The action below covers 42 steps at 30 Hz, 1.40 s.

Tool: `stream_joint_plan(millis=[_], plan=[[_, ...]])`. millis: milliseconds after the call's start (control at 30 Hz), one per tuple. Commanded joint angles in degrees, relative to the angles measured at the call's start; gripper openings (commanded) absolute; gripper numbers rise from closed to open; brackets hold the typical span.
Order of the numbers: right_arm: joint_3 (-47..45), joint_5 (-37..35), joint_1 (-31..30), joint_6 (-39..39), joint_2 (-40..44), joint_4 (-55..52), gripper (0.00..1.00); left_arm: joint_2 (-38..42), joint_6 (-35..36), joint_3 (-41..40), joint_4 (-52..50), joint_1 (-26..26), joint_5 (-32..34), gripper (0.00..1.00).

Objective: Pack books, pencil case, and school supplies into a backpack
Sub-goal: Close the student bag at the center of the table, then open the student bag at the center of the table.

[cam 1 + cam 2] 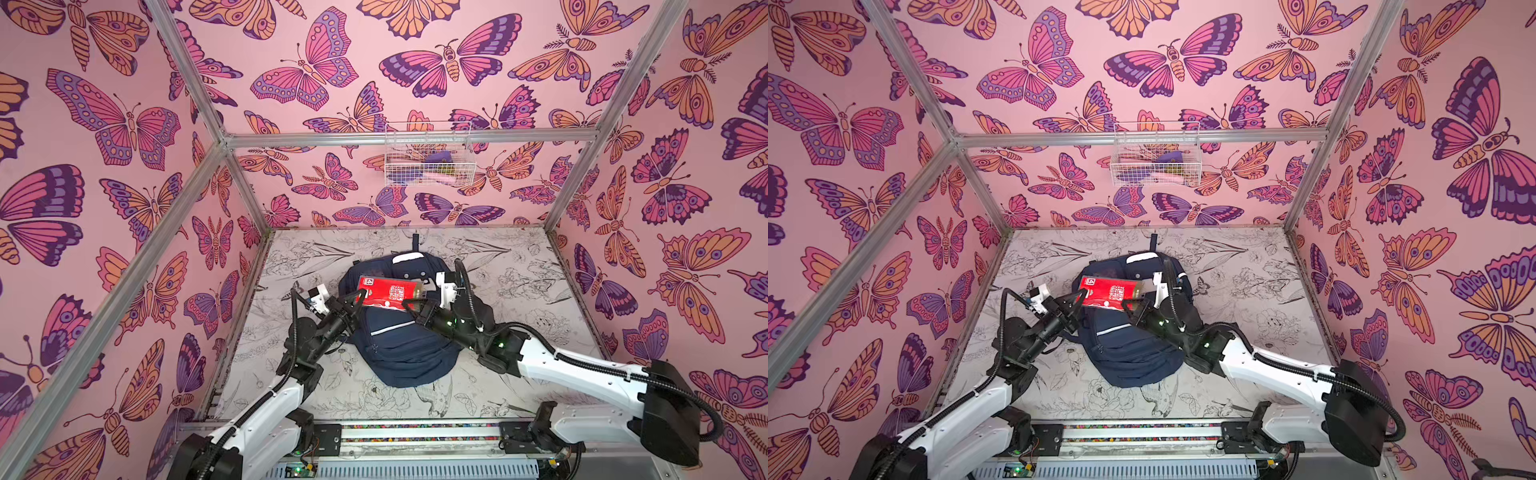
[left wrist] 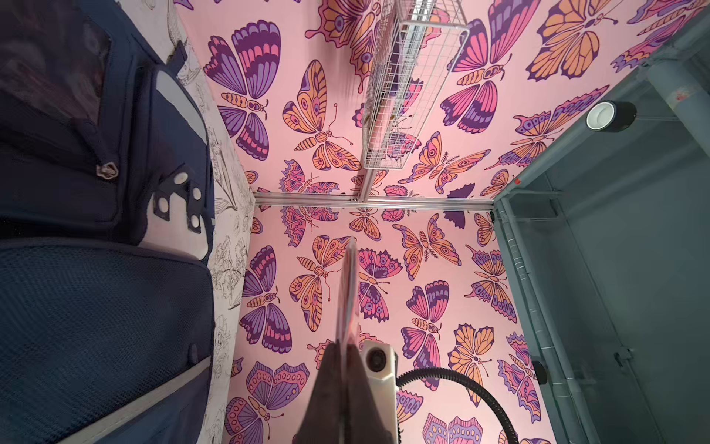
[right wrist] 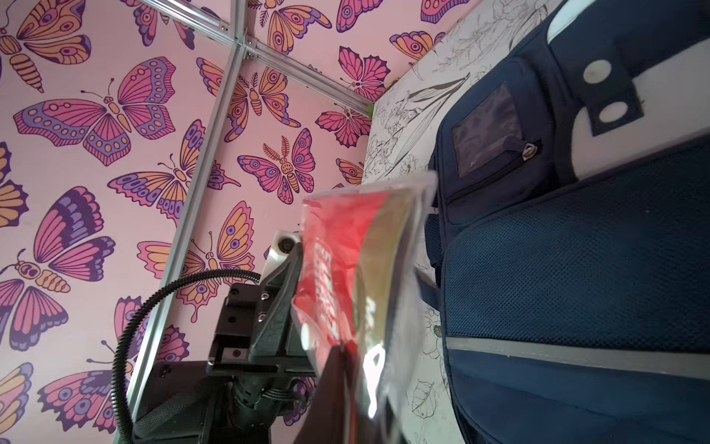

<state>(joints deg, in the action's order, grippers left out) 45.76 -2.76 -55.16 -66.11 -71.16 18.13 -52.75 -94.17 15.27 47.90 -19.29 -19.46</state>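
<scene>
The navy backpack [image 1: 399,349] [image 1: 1133,353] lies flat on the flower-print table [image 1: 519,266], front side up. Above its upper half hangs a red and gold plastic-wrapped packet [image 1: 388,293] [image 1: 1111,293], held from both ends. My left gripper [image 1: 362,296] [image 2: 347,344] is shut on the packet's left edge, seen edge-on in the left wrist view. At the packet's right lower corner my right gripper [image 1: 409,306] [image 3: 345,350] is shut on the wrapping [image 3: 345,269]. The backpack's mesh side [image 3: 576,250] [image 2: 96,307] lies beside both grippers. Books and pencil case are out of view.
A white wire basket [image 1: 428,156] [image 1: 1156,156] [image 2: 411,96] hangs on the back wall with purple and pink things inside. Butterfly-print walls and aluminium frame bars [image 1: 411,139] close in the table on three sides. The arms' base rail [image 1: 415,432] runs along the front edge.
</scene>
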Motion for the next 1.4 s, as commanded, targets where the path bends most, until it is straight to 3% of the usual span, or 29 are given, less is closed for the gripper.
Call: stream_joint_plan(millis=[0, 33, 67, 133, 200, 333, 467, 667, 767, 933, 1067, 1200, 1300, 1367], plan=[[1.7, -1.6, 0.7, 1.4, 2.0, -2.6, 0.01, -0.3, 1.4, 0.0, 1.0, 0.1, -1.4, 0.00], [1.6, -1.9, 0.8, 1.8, 2.7, -3.5, 0.00, -0.7, 2.3, 0.6, -0.2, 0.2, -2.3, 0.00], [1.6, -2.2, 1.1, 2.3, 3.7, -4.8, 0.00, -1.1, 3.6, 1.6, -2.7, 0.3, -3.8, 0.06], [1.7, -3.5, 1.7, 3.6, 6.4, -9.6, 0.00, -1.5, 8.3, 5.5, -10.5, 0.5, -7.1, 0.33], [2.8, -5.8, 2.6, 5.7, 9.8, -18.2, 0.00, -0.5, 16.4, 10.5, -24.2, 0.4, -9.1, 0.50], [5.1, -9.8, 7.0, 7.3, 16.5, -39.2, 0.00, -0.5, 38.3, 22.1, -48.4, -1.2, -8.2, 0.55], [4.3, -5.4, 14.9, 7.8, 24.5, -52.6, 0.00, -5.9, 56.4, 32.5, -64.2, -7.3, -4.0, 0.61], [3.9, 0.9, 23.6, 9.9, 34.0, -65.1, 0.00, -18.0, 75.1, 44.6, -76.9, -22.8, 8.2, 0.77], [3.3, 2.7, 24.8, 9.8, 36.0, -68.5, 0.00, -24.8, 79.4, 48.1, -79.8, -28.4, 15.6, 0.83], [1.0, 5.4, 24.9, 8.8, 36.8, -69.1, 0.00, -31.2, 84.1, 51.3, -82.3, -33.6, 22.9, 0.87], [-0.3, 7.4, 24.9, 8.4, 37.2, -67.8, 0.00, -35.4, 85.8, 52.8, -83.6, -35.7, 25.1, 0.88], [-2.1, 10.4, 24.9, 8.1, 37.7, -64.2, 0.00, -37.6, 86.6, 52.7, -84.0, -37.3, 32.2, 0.87], [-4.2, 13.2, 24.9, 6.7, 37.7, -60.2, 0.00, -38.6, 86.5, 52.6, -84.1, -37.5, 37.2, 0.74], [-5.4, 14.4, 24.8, 5.7, 37.4, -58.0, 0.00, -38.3, 85.7, 53.1, -84.4, -37.5, 39.8, 0.58]])
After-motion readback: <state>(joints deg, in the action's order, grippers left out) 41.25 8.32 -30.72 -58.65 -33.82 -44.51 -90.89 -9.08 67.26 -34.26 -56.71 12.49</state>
